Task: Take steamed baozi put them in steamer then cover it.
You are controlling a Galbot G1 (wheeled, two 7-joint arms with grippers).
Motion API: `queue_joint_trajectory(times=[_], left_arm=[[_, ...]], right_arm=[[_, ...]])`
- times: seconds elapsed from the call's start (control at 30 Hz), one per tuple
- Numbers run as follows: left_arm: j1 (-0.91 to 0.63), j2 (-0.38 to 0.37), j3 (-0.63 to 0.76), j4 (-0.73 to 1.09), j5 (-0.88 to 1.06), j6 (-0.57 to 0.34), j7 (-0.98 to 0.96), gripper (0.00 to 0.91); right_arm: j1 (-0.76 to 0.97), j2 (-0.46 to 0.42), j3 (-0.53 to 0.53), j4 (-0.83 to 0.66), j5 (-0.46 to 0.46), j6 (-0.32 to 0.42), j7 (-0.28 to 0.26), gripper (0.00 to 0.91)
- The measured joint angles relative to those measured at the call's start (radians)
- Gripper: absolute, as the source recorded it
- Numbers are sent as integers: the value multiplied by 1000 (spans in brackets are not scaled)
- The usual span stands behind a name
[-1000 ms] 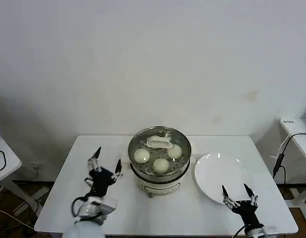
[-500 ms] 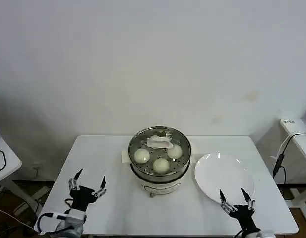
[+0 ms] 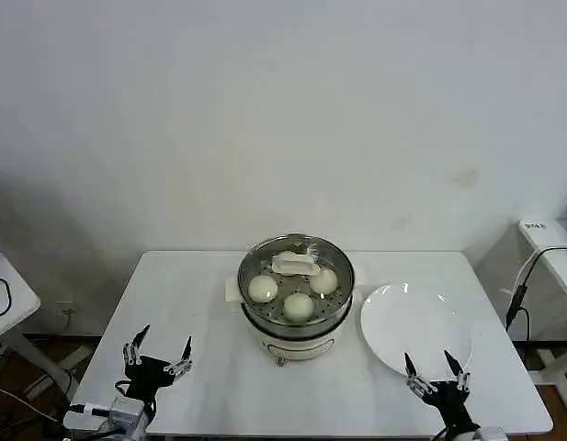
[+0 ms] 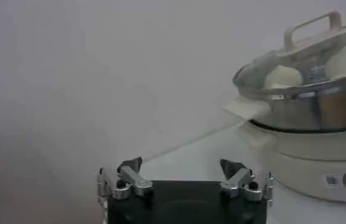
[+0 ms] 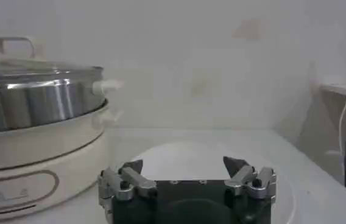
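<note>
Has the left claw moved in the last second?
Yes. The left claw has pulled back from beside the steamer toward the table's near left edge, open and empty.

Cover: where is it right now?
In the head view the cover sits on the steamer at table centre, over the baozi, left of the white plate.

- The steamer [image 3: 296,317], shiny steel on a white base, is sitting mid-worktop.
- The cover [image 3: 297,276], clear glass with a cream handle, is lying level on it.
- Three steamed baozi [image 3: 299,305] are showing through, at nine, six and three o'clock.
</note>
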Motion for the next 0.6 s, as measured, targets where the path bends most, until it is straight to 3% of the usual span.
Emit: queue_joint_trajectory(times=[0.6], left_arm=[[31, -17, 0, -16, -25, -5, -6, 907]], right_arm=[[0, 5, -9, 1, -23, -2, -12, 907]])
